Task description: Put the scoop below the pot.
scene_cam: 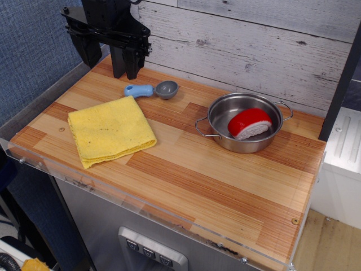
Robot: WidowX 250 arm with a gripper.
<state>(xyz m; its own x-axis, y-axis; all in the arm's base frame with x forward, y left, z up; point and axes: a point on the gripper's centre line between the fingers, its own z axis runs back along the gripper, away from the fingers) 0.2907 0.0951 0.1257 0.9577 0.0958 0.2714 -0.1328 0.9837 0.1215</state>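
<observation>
The scoop (152, 90) lies flat on the wooden table at the back, light-blue handle pointing left, grey bowl to the right. The shiny steel pot (243, 122) with two wire loop handles stands to the right of it and holds a red-and-white rounded object (250, 123). My black gripper (106, 65) hangs open and empty at the back left, above and to the left of the scoop, apart from it.
A folded yellow cloth (110, 130) lies at the left, just in front of the scoop. A whitewashed plank wall (254, 51) runs behind the table. The table has a clear plastic rim (169, 217) along its front edge.
</observation>
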